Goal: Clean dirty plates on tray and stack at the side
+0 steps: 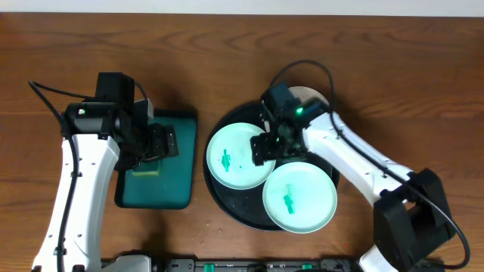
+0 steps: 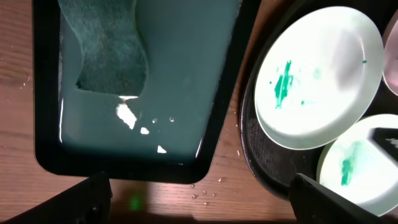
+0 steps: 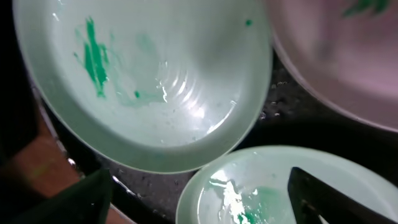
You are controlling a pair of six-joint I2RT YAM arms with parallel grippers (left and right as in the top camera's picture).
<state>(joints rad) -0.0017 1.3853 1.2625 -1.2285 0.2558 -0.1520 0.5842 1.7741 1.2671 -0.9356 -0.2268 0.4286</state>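
Hovering over the black tray (image 1: 236,204), right fingers (image 3: 336,199) were spread wide, gripping nothing, above the inner edge of the left plate (image 1: 231,157). All three plates sat on that tray: left plate and front plate (image 1: 300,198) green-smeared, rear plate (image 1: 314,94) mostly hidden under the arm. Same for left fingers (image 2: 74,205): released, empty, over the green tray (image 1: 178,193), where a sponge (image 2: 106,43) lay on its wet floor. Both trays were side by side on the desk (image 1: 227,53).
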